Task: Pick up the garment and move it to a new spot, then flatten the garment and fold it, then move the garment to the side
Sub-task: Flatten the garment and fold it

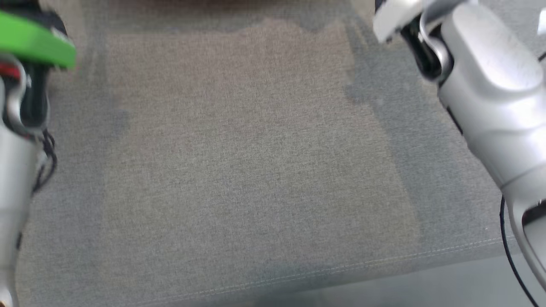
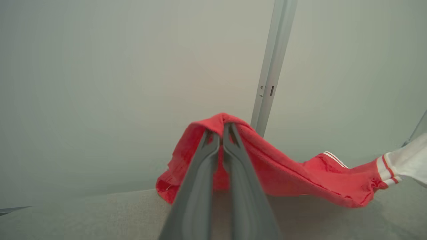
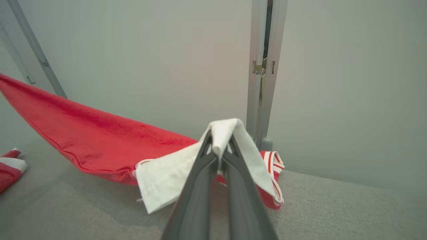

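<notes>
The garment is red cloth with a white part and white-and-red striped trim, stretched in the air between both grippers. My left gripper is shut on a fold of its red fabric. My right gripper is shut on its white part, and the red cloth sags away to that view's left above the grey cloth surface. In the head view my left forearm stands at the left edge and my right forearm at the upper right; the garment lies beyond that view's top.
A grey fabric surface spreads below, its stitched front edge near the bottom. Pale wall panels with an upright metal post stand behind it. A green piece sits on my left arm.
</notes>
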Motion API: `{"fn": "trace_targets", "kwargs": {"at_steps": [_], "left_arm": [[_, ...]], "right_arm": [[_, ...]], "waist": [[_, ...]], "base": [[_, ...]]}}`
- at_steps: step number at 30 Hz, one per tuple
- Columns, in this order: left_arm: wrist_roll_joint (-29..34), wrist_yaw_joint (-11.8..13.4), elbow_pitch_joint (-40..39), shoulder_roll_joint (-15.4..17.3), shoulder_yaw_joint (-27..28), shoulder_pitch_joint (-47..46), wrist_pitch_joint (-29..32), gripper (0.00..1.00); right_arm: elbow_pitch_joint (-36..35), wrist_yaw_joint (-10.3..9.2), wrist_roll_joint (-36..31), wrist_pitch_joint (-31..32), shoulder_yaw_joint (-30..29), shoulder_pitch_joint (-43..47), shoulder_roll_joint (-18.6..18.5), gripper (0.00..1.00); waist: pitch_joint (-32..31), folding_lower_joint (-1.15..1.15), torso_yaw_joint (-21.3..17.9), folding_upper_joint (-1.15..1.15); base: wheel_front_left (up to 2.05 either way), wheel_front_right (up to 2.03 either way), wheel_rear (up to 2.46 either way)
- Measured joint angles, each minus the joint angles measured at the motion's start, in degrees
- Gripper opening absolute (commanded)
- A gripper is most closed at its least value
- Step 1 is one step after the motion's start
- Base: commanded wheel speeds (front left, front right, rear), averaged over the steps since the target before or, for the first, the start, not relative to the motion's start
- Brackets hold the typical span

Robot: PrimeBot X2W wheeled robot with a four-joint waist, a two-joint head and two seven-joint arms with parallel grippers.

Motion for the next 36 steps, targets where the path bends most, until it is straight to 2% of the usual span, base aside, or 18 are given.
{"fn": "trace_targets", "kwargs": {"at_steps": [5,8,16,22,30,36], "left_arm": [[3.11,1.58,-6.88,-0.7,5.25,14.1,0.0,0.0],[5.83,2.15,-11.4,-2.99,7.78,23.44,0.0,0.0],[7.39,2.61,-15.84,-8.23,12.66,37.9,0.0,0.0],[9.78,2.78,-17.46,-12.2,16.66,46.08,0.0,0.0],[12.0,1.86,-17.2,-16.91,22.51,52.59,0.0,0.0],[16.94,1.3,-16.26,-18.44,24.19,56.83,0.0,0.0]], "right_arm": [[-6.11,0.0,1.38,0.01,1.72,8.86,-2.7,0.0],[-10.06,-0.01,1.64,0.0,0.83,15.67,-4.6,0.0],[-16.85,0.0,0.05,0.0,-3.04,29.24,-4.89,0.0],[-21.27,-0.01,-2.68,0.0,-8.03,39.45,-5.33,0.0],[-25.74,0.0,-3.77,0.75,-10.5,50.59,-5.0,0.0],[-29.3,0.0,-4.98,4.07,-11.92,57.71,-4.86,0.0]], "waist": [[-4.22,0.0,-0.63,0.0],[-7.47,0.0,-1.07,0.0],[-12.81,0.0,-1.95,0.0],[-15.37,0.0,-2.47,0.0],[-16.46,0.0,-2.88,0.0],[-18.0,0.0,-2.78,0.0]], "base": [[0.0,0.0,0.0],[0.0,0.0,0.0],[0.0,0.0,0.0],[0.0,0.0,0.0],[0.0,0.0,0.0],[0.0,0.0,0.0]]}}
